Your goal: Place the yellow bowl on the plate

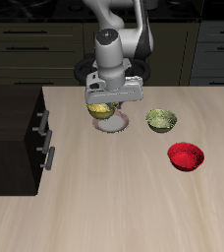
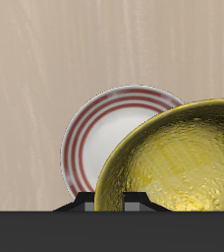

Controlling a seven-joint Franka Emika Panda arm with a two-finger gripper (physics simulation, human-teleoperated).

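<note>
With my pincer (image 1: pixel 105 106) clamped on the yellow bowl (image 2: pixel 178 157), I judge I should centre it over the plate (image 2: pixel 102 133) before lowering it gently.

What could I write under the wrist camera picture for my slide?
Gripper's-eye view: the yellow bowl held over the striped-rim plate on a pale wooden table.

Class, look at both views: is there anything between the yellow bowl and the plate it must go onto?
Nothing visible. The yellow bowl, at the gripper, hangs partly over the plate, whose face is bare. The olive bowl and red bowl sit off to the side.
</note>
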